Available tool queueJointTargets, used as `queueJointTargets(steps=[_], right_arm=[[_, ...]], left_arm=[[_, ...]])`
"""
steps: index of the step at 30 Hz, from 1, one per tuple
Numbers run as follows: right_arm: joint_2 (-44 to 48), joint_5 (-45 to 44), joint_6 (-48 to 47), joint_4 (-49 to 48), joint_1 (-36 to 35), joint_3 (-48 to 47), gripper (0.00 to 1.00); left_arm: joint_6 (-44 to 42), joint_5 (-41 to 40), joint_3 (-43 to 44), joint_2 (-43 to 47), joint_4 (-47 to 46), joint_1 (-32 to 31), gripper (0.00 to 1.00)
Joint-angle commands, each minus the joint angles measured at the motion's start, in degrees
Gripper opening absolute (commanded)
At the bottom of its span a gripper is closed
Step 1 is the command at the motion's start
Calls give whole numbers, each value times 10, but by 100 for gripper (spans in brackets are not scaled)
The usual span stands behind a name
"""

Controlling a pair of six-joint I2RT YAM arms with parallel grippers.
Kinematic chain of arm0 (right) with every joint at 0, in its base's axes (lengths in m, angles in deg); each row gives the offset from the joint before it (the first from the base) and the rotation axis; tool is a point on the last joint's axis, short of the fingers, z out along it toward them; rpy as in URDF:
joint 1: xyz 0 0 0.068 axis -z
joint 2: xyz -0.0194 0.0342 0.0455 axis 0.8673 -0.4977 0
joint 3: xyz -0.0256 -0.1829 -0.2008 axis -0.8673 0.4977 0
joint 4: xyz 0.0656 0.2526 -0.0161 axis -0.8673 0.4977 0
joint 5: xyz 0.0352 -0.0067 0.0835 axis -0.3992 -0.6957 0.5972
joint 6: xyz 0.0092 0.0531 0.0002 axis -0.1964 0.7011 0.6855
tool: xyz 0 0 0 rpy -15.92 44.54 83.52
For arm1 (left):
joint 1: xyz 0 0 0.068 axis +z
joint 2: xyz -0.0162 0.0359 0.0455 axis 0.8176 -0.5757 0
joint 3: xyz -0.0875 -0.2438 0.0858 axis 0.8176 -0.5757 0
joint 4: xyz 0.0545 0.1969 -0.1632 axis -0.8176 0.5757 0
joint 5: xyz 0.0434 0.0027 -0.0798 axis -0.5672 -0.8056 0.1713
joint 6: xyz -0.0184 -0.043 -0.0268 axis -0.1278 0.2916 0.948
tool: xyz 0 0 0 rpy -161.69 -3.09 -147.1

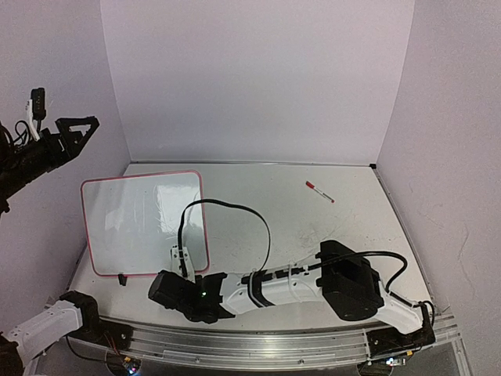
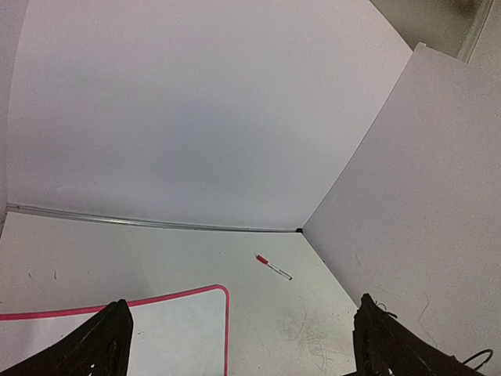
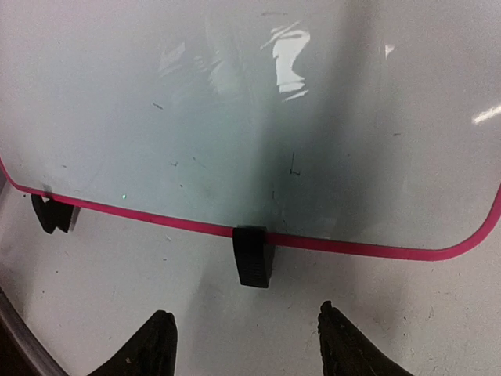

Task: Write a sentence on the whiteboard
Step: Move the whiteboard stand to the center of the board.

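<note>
The whiteboard [image 1: 141,223] lies flat at the left of the table, glossy white with a red-pink rim. No red sentence shows on it, only tiny specks. My right gripper [image 1: 174,276] is open and low at the board's near edge. In the right wrist view its fingertips [image 3: 160,337] flank a black clip foot [image 3: 253,256] on the board [image 3: 235,117] without touching it; the gripper [image 3: 246,345] is empty. My left gripper [image 1: 84,124] is open, empty and raised high above the table's far left. It [image 2: 243,348] looks across the table at the back and right walls.
A red-capped marker [image 1: 319,191] lies on the table at the back right, also in the left wrist view [image 2: 273,267]. A second clip foot [image 1: 123,278] sits on the board's near left corner. A black cable [image 1: 235,207] loops above the right arm. Walls enclose three sides.
</note>
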Motion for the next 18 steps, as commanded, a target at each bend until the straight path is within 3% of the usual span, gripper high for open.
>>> queueJointTargets(steps=[1,5,14,18], right_arm=[[-23,-10,-21,16,4,-41,61],[-41,-19,-30,16,10,-54,49],[-80,-40,-68,16,12,-104,48],[-85,-65,-75,15,12,-102,32]], left_arm=[[3,13,20,8,-8,1,99],[2,18,28,7,-8,1,99],[-4,22,29,14,-8,1,99],[-9,19,13,17,-9,1,99]])
